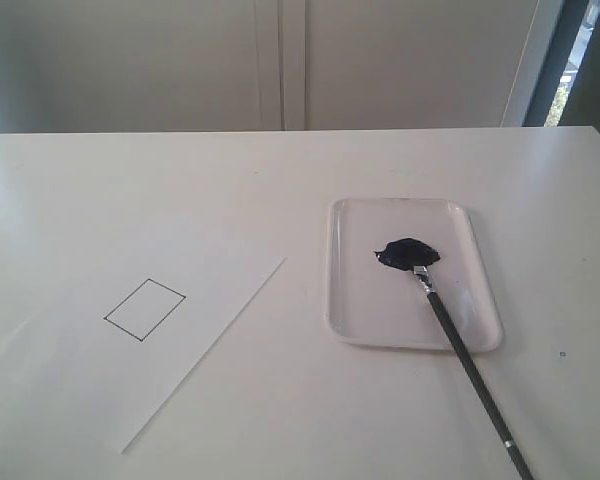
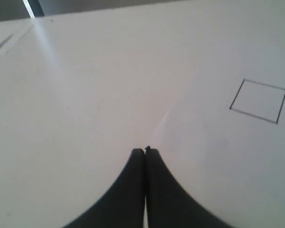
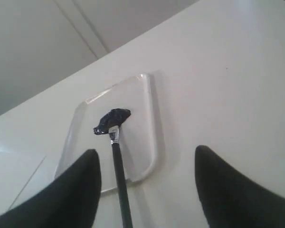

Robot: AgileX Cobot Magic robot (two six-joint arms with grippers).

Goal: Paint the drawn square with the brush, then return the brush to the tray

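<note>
The drawn square is a thin black outline with no fill, on a white paper sheet at the table's left; it also shows in the left wrist view. The brush lies with its bristles in the dark paint blob on the white tray, its handle running over the tray's near rim onto the table. My right gripper is open above the handle, which passes between the fingers nearer one of them, untouched. My left gripper is shut and empty, held high short of the paper. Neither gripper shows in the exterior view.
The white table stretches back to a pale wall with a door frame. A small dark speck lies on the table right of the tray. The brush's tail reaches the exterior view's lower edge.
</note>
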